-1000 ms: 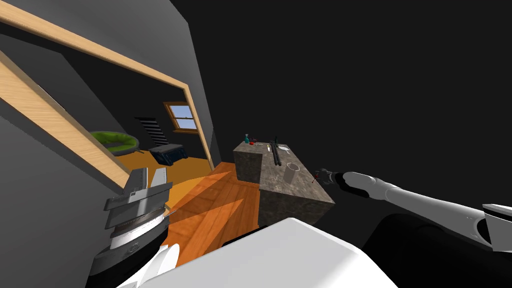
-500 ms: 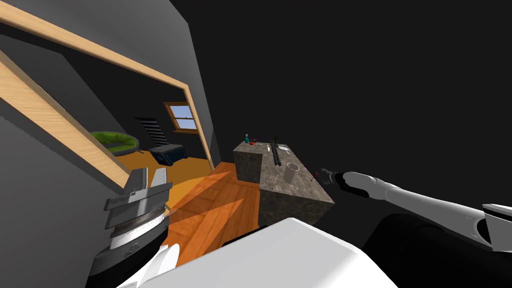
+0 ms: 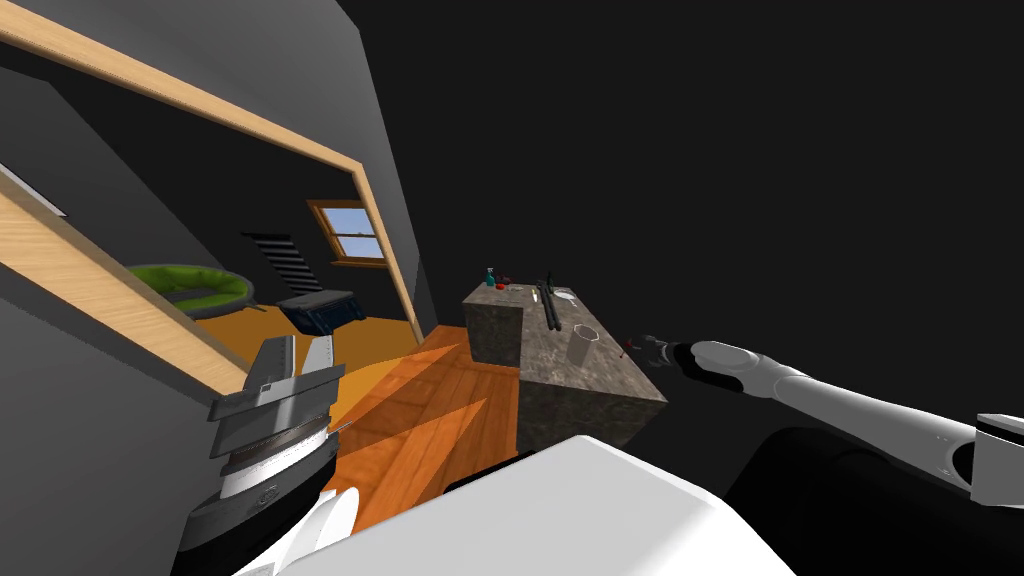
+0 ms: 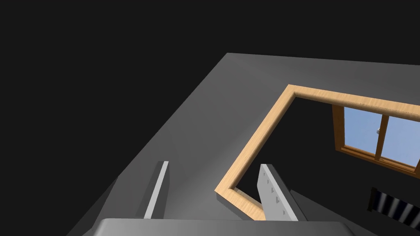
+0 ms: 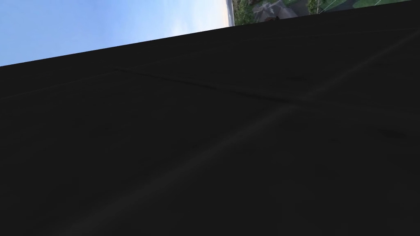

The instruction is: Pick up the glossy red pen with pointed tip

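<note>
While right claw (image 3: pixel 648 346) clamps glossy red pen (image 3: pixel 628 347) clear of mottled stone desk's (image 3: pixel 603 372) right edge for lift, left claw (image 3: pixel 303 345) idles spread, empty.

Lifted the red pen (image 3: pixel 627 347) slightly with the right end effector (image 3: pixel 638 345), now higher beside the white cup (image 3: pixel 583 345), just past the tabletop (image 3: pixel 560 372) edge. Turned the head a little too, sliding doorway frame (image 3: pixel 377 232) and window (image 3: pixel 352 231) farther from the cup.
</note>
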`<state>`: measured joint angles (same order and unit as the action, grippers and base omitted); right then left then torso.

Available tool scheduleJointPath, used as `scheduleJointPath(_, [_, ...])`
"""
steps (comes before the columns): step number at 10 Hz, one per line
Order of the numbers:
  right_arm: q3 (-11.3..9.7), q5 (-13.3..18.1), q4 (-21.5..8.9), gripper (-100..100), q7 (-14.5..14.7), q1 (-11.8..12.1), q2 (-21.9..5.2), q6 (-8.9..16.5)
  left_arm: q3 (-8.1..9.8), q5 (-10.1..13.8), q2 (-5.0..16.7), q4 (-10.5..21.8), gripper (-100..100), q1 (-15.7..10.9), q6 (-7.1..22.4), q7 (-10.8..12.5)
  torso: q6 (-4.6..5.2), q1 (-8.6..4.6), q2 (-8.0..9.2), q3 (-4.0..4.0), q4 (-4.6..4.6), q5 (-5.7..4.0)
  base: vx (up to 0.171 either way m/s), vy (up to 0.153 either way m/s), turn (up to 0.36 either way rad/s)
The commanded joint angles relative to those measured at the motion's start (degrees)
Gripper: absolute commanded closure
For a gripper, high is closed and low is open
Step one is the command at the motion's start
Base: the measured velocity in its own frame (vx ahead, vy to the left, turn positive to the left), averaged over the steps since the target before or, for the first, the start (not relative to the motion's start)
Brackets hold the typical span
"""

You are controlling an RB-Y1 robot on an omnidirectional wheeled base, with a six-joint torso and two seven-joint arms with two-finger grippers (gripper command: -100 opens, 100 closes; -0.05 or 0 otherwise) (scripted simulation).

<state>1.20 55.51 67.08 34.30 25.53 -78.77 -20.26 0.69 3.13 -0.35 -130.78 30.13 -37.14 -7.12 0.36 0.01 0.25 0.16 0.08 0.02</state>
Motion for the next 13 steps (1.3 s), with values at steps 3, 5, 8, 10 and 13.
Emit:
scheduleJointPath(3, [1.45,-0.15,-0.90,100,1.59,-0.13,0.57,-1.79,0.00,0.00,0.00,0.00,0,0.00,0.00,0.00,0.00,0.00,0.02,0.01,0.00,0.00,0.014,0.028,-0.041])
scheduleJointPath(5, [1.16,-0.87,-2.73,-100,1.13,0.73,0.93,-1.36,0.00,0.00,0.00,0.00,0,0.00,0.00,0.00,-0.02,-0.11,0.06,0.03,0.01,-0.02,-0.018,0.063,-0.075])
scheduleJointPath(8, [0.98,-2.96,-5.37,-100,-0.50,1.23,0.75,-1.24,-0.02,0.00,-0.02,0.00,0,-0.02,0.00,0.00,0.02,0.58,0.49,0.28,0.11,0.14,-0.093,0.172,-0.073])
scheduleJointPath(10, [1.32,-5.11,-7.08,-100,-2.08,0.86,0.22,-1.65,-0.01,0.00,-0.01,0.00,0,-0.01,0.00,0.00,-0.01,0.29,0.27,0.17,0.07,0.09,-0.008,0.066,-0.016])
scheduleJointPath(13, [2.11,-8.46,-8.67,-100,-4.67,-0.53,-0.02,-3.01,0.00,0.00,0.00,0.00,0,0.00,0.00,0.00,-0.05,-0.14,-0.17,-0.10,-0.04,-0.02,0.060,-0.008,0.020])
